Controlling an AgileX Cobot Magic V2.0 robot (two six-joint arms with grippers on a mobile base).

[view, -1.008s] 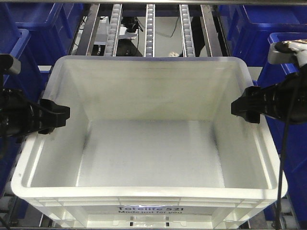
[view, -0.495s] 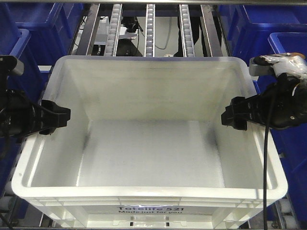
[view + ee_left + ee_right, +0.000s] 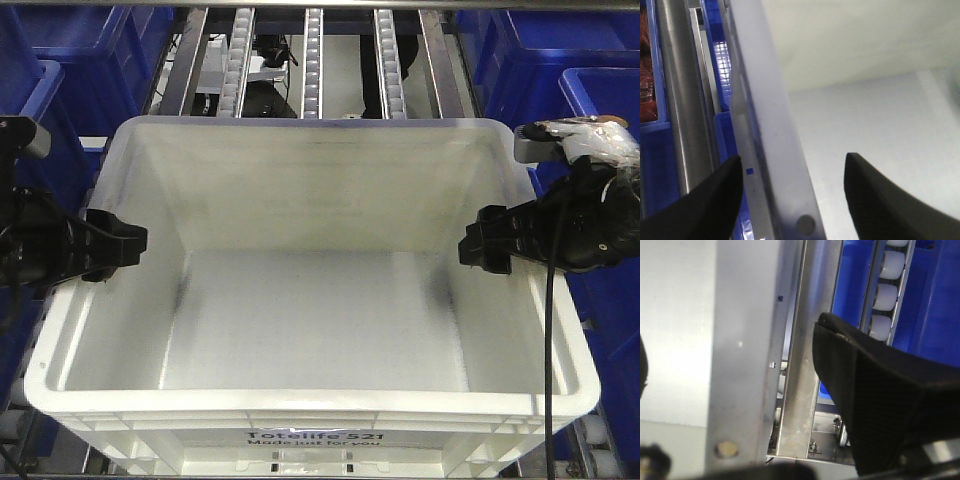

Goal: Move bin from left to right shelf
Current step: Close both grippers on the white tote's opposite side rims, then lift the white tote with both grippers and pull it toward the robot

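Rollers (image 3: 313,60) bear bin (image 3: 300,190), print (image 3: 318,437) toward camera; left gripper (image 3: 128,240), right gripper (image 3: 475,247) straddle it, unclosed.

evenly and brightly lit from above; faint grey shadows low on the bin (image 3: 300,190) walls; soft, blurred up close in both wrist views.

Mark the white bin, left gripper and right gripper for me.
bin (image 3: 310,180), front-facing view, on its far inner wall.
left gripper (image 3: 138,240), front-facing view, between the tips of its fingers at the bin's rim.
right gripper (image 3: 468,248), front-facing view, between the tips of its fingers at the opposite rim.
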